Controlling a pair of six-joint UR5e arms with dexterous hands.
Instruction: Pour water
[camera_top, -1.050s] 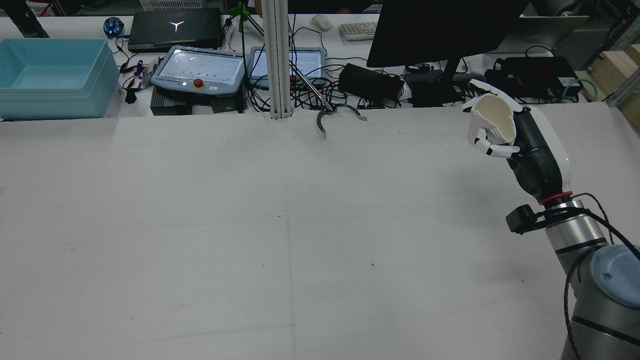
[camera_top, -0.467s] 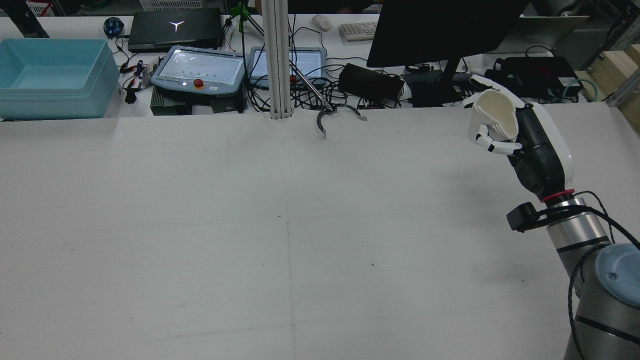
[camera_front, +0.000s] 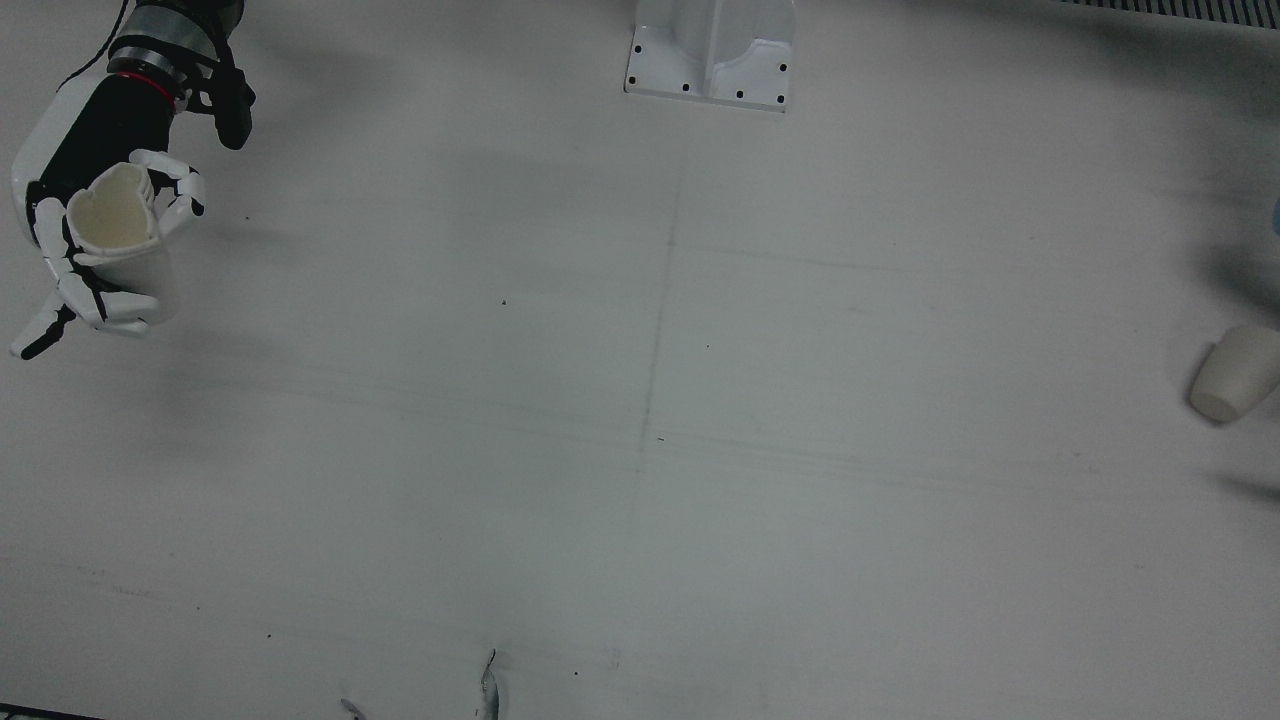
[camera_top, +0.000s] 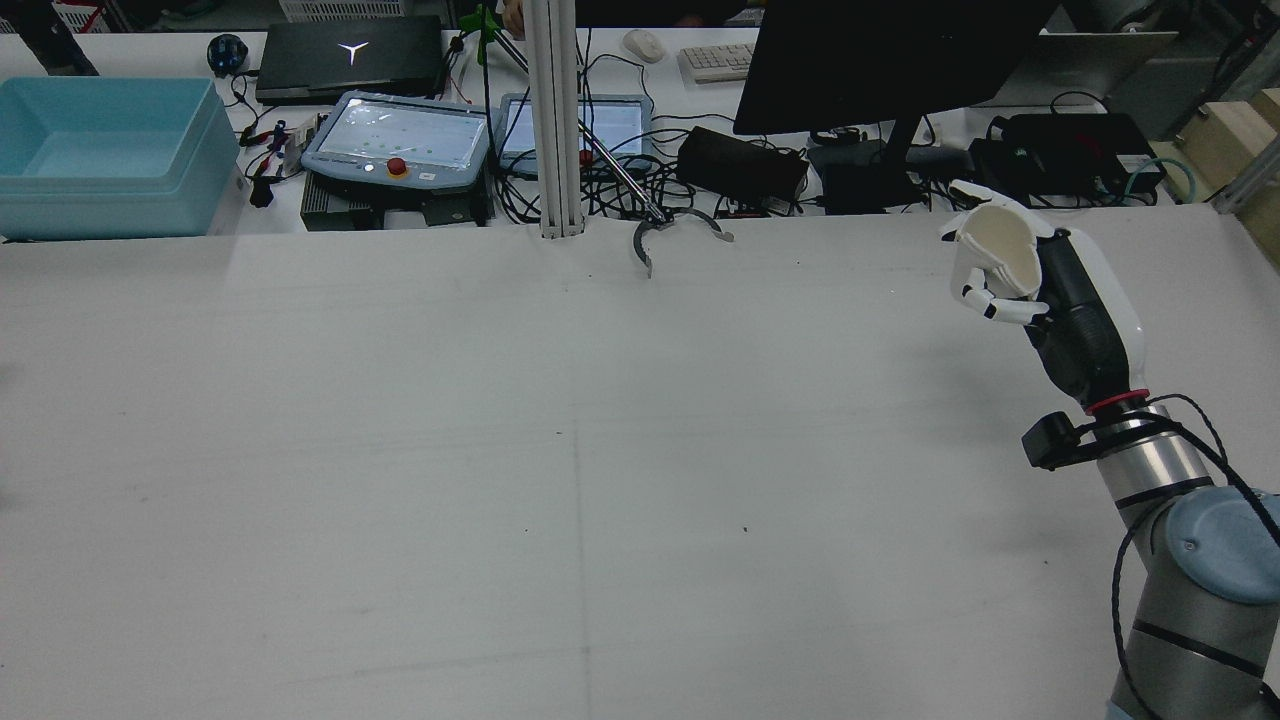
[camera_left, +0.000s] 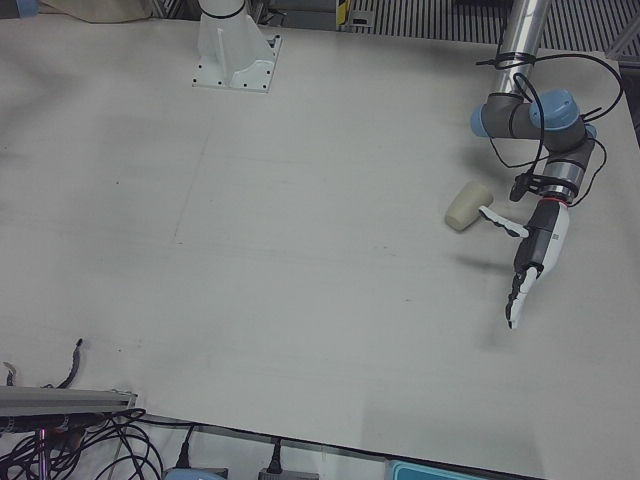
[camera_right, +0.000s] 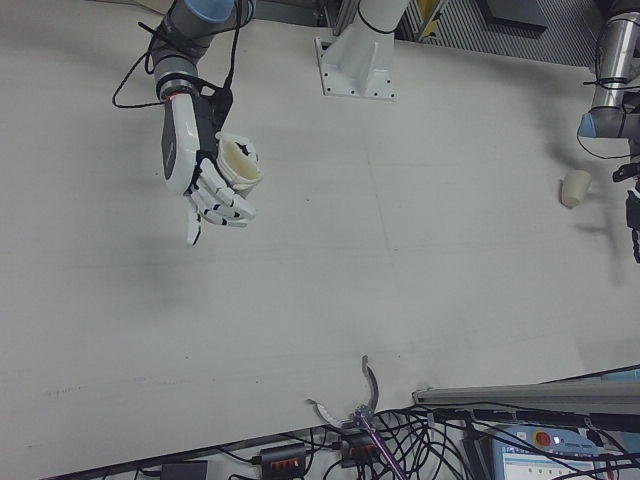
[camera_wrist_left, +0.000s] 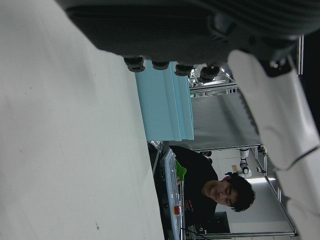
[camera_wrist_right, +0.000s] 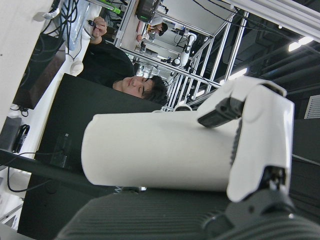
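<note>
Fingers of the right hand (camera_top: 1000, 275) curl around an off-white paper cup (camera_top: 1003, 248), held upright above the white table (camera_top: 560, 450) near its far right side. Across the table, a second off-white paper cup (camera_left: 466, 205) lies on its side just beside the left hand (camera_left: 530, 262), whose fingers stretch out straight, holding nothing.

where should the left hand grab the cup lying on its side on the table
Grip the cup around the middle of its tapered side wall, coming down from above, fingers across its width. It lies tipped over beside the open left hand, so its rim faces sideways and gives no hold from above.
</note>
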